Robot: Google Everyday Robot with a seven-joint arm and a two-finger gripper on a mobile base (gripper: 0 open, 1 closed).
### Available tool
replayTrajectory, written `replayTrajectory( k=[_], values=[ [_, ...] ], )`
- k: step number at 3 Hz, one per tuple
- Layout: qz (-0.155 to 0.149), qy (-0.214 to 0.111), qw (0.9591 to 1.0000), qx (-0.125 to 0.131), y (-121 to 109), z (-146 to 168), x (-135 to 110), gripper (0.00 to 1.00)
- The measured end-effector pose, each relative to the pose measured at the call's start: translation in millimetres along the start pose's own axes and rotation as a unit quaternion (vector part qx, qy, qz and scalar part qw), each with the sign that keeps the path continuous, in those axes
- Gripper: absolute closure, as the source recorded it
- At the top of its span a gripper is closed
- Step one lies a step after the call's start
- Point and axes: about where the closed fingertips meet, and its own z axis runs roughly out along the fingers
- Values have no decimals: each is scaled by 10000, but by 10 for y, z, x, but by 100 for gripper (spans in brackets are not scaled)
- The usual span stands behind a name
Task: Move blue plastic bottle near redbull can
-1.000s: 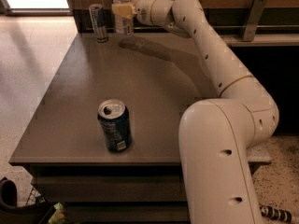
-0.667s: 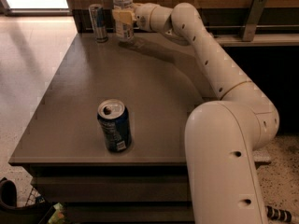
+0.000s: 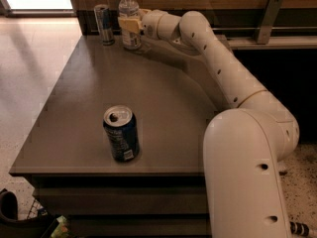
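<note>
The blue plastic bottle (image 3: 130,19), clear with a white cap and pale label, stands upright at the far edge of the grey table (image 3: 163,113). The redbull can (image 3: 104,24), slim and silver-blue, stands just left of it, a small gap between them. My gripper (image 3: 130,25) reaches in from the right at the bottle's mid-height, with its fingers around the bottle's body. The white arm stretches back across the table's right side.
A wider dark blue can (image 3: 121,133) with an open top stands near the table's front edge. A wooden wall panel and a metal rail run behind the table. The floor drops away at the left; dark clutter lies under the table's front left corner.
The gripper and bottle have come down slightly, closer to the table. The dark blue can has not moved.
</note>
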Motion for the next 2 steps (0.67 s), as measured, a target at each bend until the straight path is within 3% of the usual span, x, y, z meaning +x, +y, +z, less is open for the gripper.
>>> replayTrajectory(
  k=[1, 2],
  values=[
    [-13, 10, 10000, -19, 22, 17, 22, 100],
    [-7, 10, 10000, -43, 48, 45, 28, 82]
  ],
)
